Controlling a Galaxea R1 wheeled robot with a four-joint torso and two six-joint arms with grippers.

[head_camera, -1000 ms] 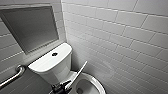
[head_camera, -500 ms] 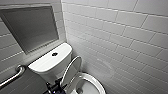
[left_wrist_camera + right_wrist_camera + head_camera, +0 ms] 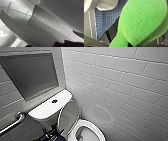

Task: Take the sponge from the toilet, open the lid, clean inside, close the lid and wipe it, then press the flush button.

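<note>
Opening lid [image 3: 67,118] of toilet [image 3: 96,130]: left gripper [image 3: 53,134] near lid edge, should push slowly until lid leans on tank [image 3: 47,109]. Right jaws clamp sponge [image 3: 142,22]; left jaws open.

1. The side wall [image 3: 120,84] is carrying large white rectangular tiles, laid in a staggered brick pattern with thin dark grout lines running between them
2. A dark recessed panel [image 3: 30,74] with a pale frame is sitting in the back wall [image 3: 8,98], with grey tiles lying around it
3. A metal grab bar [image 3: 11,123] is slanting across the back wall below the panel, curving at its upper end
4. In the right wrist view, the floor [image 3: 105,21] is showing small blue square tiles
5. Soft light is gleaming off the side wall
</note>
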